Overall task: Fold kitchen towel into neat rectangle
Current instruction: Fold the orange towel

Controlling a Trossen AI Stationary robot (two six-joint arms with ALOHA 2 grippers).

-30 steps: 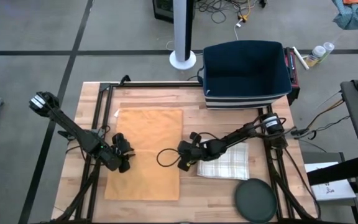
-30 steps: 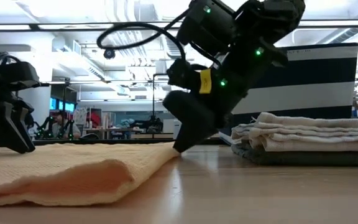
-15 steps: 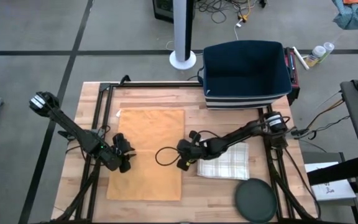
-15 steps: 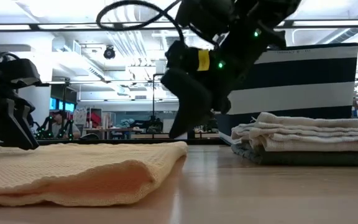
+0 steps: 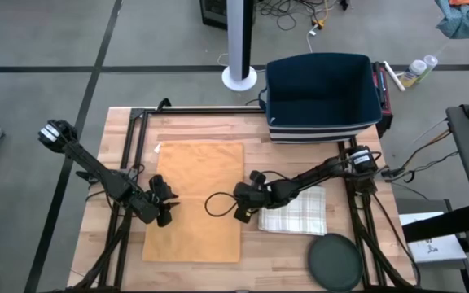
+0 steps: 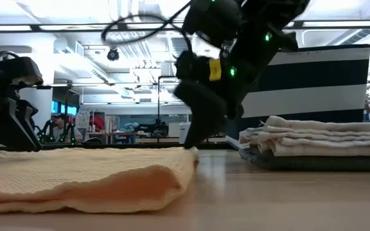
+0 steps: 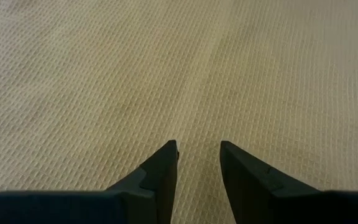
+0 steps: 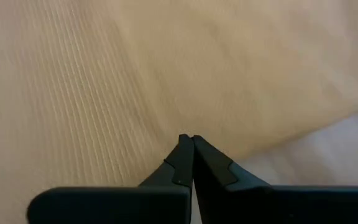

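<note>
The orange-yellow kitchen towel [image 5: 194, 195] lies flat on the wooden table, folded into a tall rectangle. My left gripper [image 5: 168, 216] stands over the towel's left half. Its fingers are open and slant down at the cloth [image 7: 104, 74], with nothing between them. My right gripper [image 5: 238, 216] is shut, and its tips [image 8: 186, 138] stand at the towel's right edge [image 6: 188, 154]. Nothing shows between its fingers. My left gripper's open fingertips [image 6: 29, 147] reach down to the towel's top surface in the low view, slanting from the table's left. Whether they touch the cloth I cannot tell. My right gripper's shut tips [image 6: 188, 145] stand just over the towel's right edge, slanting down from the table's right. Whether they touch it I cannot tell.
A stack of folded checked towels [image 5: 295, 210] lies just right of my right gripper. A dark blue striped bin [image 5: 324, 98] stands at the far right, and a dark round disc [image 5: 335, 262] lies at the near right. Bare wood shows between the towel and the bin.
My right gripper, shut throughout, has risen a little from the table beside the towel's right edge. The towel has slid slightly toward the table's right edge and stays flat.
</note>
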